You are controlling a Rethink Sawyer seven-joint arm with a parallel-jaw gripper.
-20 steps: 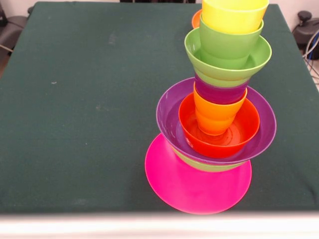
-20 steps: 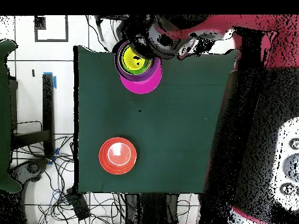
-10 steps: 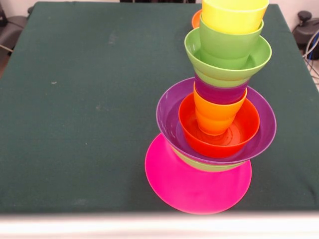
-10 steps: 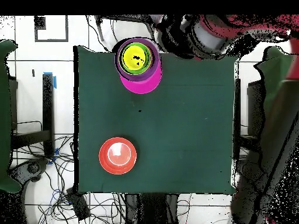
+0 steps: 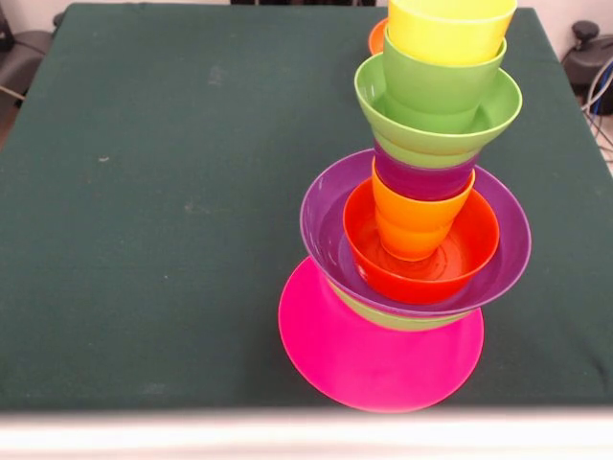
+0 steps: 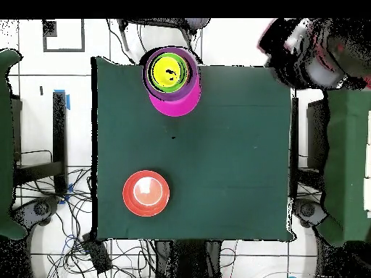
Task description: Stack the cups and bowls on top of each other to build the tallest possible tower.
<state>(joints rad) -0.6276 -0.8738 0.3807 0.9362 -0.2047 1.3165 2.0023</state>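
Note:
The tower (image 5: 421,192) stands at the table's near right in the front view. From the bottom it is a wide pink plate (image 5: 378,359), a green bowl (image 5: 402,321), a wide purple bowl (image 5: 326,230), an orange-red bowl (image 5: 455,268), an orange cup (image 5: 417,225), a purple cup (image 5: 421,179), a light green bowl (image 5: 498,105), a light green cup (image 5: 441,81) and a yellow cup (image 5: 445,34). It leans a little. Overhead, the tower (image 6: 171,72) is at the top edge. A second orange-red bowl (image 6: 146,193) sits alone. The red and black arm (image 6: 311,51) is off the table's corner; its gripper is unclear.
The dark green table cloth (image 5: 172,192) lies flat around the tower. The lone orange-red bowl peeks out behind the tower in the front view (image 5: 377,38). Cables and chairs (image 6: 14,145) surround the table in the overhead view.
In the overhead view the arm has swung away from beside the tower to beyond the table's top right corner. The tower and the lone bowl have not moved.

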